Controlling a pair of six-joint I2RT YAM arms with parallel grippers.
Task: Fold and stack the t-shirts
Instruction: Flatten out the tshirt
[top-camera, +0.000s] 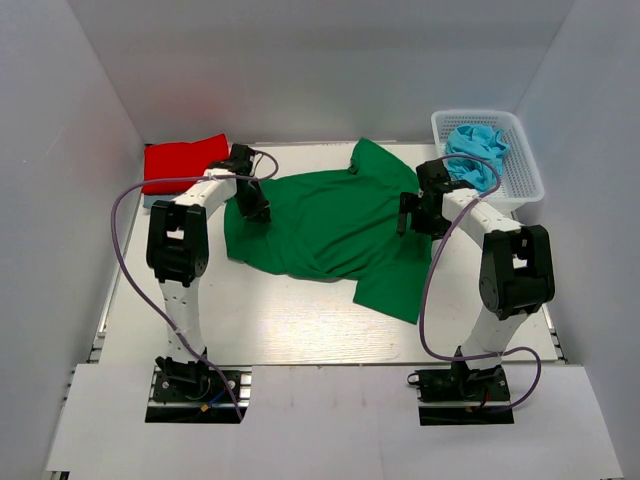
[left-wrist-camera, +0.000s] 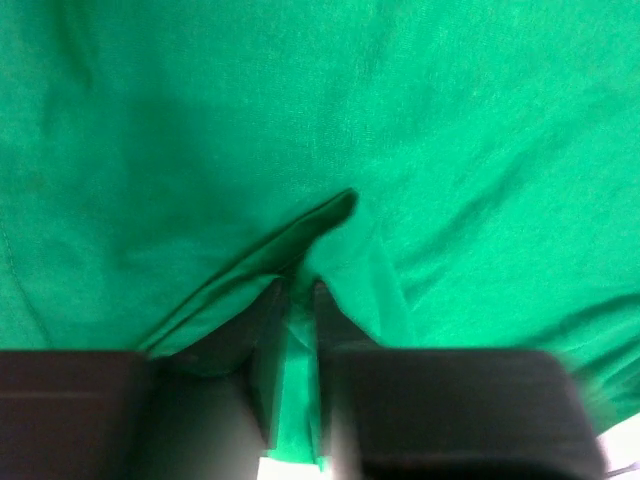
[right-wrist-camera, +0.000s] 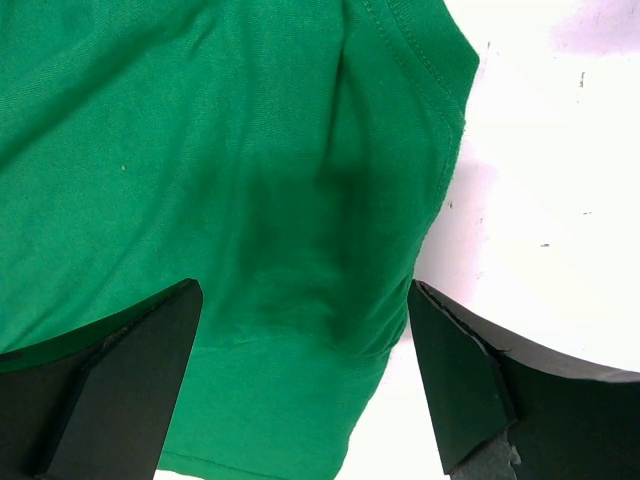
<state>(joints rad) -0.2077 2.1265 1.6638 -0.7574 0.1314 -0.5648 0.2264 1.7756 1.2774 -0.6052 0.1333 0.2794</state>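
Note:
A dark green t-shirt (top-camera: 335, 225) lies spread and rumpled across the middle of the table. My left gripper (top-camera: 255, 208) is at its left edge, shut on a pinched fold of the green cloth (left-wrist-camera: 292, 330). My right gripper (top-camera: 417, 215) is open just above the shirt's right side, its fingers (right-wrist-camera: 130, 370) straddling a sleeve hem and collar edge (right-wrist-camera: 330, 250). A folded bright red t-shirt (top-camera: 180, 163) lies at the back left. A turquoise shirt sits bundled in the basket.
A white mesh basket (top-camera: 525, 160) stands at the back right. White walls close in the table on three sides. Purple cables loop from each arm. Bare white table (top-camera: 300, 320) shows in front of the green shirt.

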